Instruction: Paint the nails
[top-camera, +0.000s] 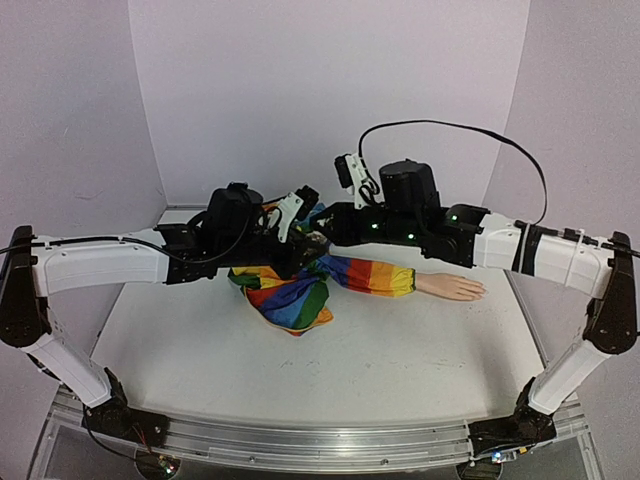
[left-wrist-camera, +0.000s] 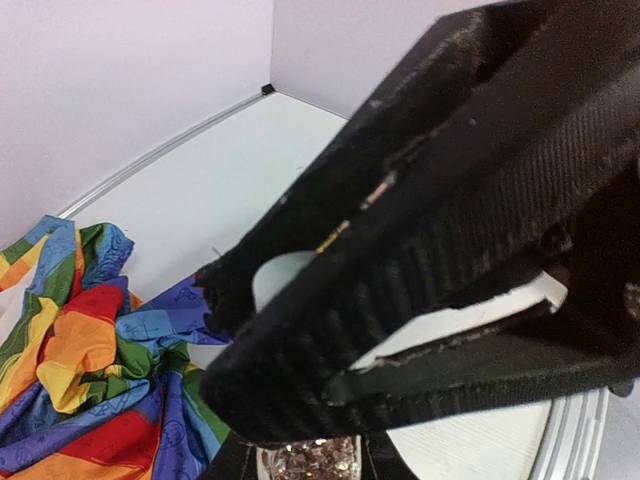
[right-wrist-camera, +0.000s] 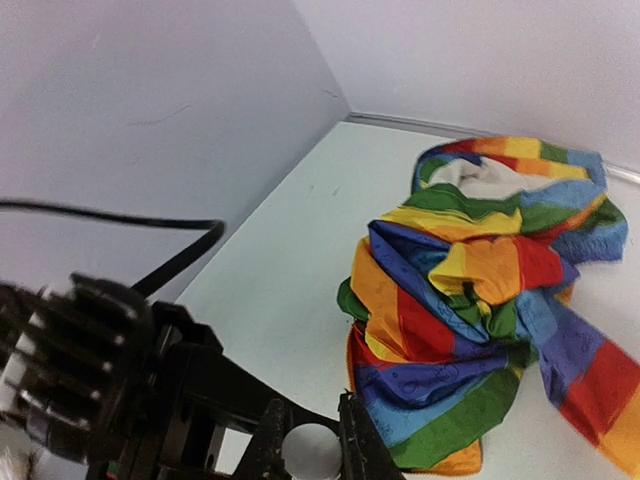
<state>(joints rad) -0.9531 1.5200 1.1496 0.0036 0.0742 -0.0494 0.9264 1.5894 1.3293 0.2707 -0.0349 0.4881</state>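
The pale peach mannequin hand (top-camera: 450, 287) lies on the table at the right end of the rainbow-striped sleeve (top-camera: 370, 274). Its nails (top-camera: 480, 292) are too small to make out. Both grippers meet above the bunched left end of the sleeve, far from the hand. My left gripper (top-camera: 292, 222) is shut on a small bottle of glitter polish (left-wrist-camera: 305, 460). My right gripper (top-camera: 328, 228) is shut on the bottle's white cap (right-wrist-camera: 308, 452). In the left wrist view the right gripper's black fingers (left-wrist-camera: 450, 200) fill the frame over the cap (left-wrist-camera: 280, 278).
The bunched rainbow cloth (right-wrist-camera: 480, 300) lies right under and beside the grippers (left-wrist-camera: 80, 370). Pale walls close the table's back and sides. The left arm's black wrist (right-wrist-camera: 100, 370) sits close to my right gripper. A black cable (top-camera: 450, 128) loops over the right arm.
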